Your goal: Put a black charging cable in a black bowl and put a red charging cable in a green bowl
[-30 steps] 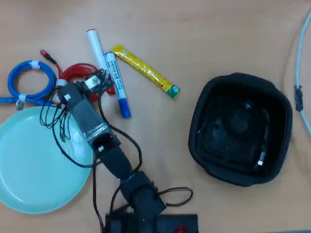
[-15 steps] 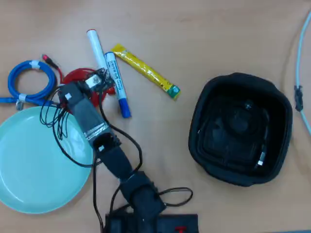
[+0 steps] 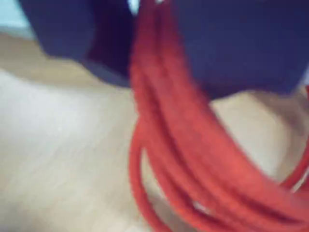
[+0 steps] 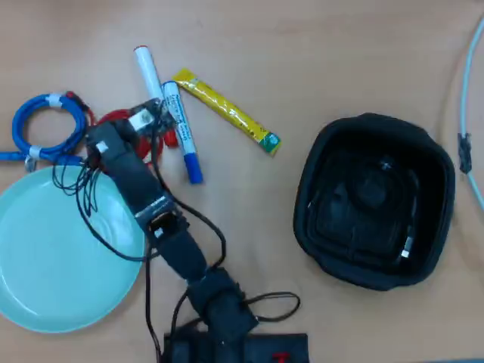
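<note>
In the wrist view the red charging cable [image 3: 193,159] hangs as a bundle of red loops from between my dark jaws, just above the wooden table; the picture is blurred. My gripper [image 3: 145,29] is shut on it. In the overhead view the gripper [image 4: 128,128] is at the upper left, and parts of the red cable [image 4: 112,117] show around it, just above the pale green bowl [image 4: 60,257]. The black bowl [image 4: 374,200] stands at the right with the black charging cable [image 4: 370,189] coiled inside it.
A blue coiled cable [image 4: 45,125] lies left of the gripper, above the green bowl. Two markers [image 4: 181,132] and a yellow sachet [image 4: 227,110] lie just right of the gripper. A pale cable [image 4: 465,144] runs along the right edge. The arm's base [image 4: 227,325] is at the bottom.
</note>
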Controlling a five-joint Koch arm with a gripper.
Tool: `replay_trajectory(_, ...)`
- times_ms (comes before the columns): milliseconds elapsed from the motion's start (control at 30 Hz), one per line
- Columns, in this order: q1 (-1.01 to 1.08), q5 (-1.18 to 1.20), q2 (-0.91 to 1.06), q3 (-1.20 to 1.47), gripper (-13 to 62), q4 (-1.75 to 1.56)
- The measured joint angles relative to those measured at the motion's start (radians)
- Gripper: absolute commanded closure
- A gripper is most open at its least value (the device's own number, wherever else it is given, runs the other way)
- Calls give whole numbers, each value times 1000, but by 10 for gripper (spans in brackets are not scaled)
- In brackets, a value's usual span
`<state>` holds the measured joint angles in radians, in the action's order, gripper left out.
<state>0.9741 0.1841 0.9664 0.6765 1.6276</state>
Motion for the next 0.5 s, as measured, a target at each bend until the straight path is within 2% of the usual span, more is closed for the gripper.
replay_trajectory(133, 0, 0, 61, -117, 558, 55)
replay_trajectory(500, -60, 6, 278, -120, 559, 115)
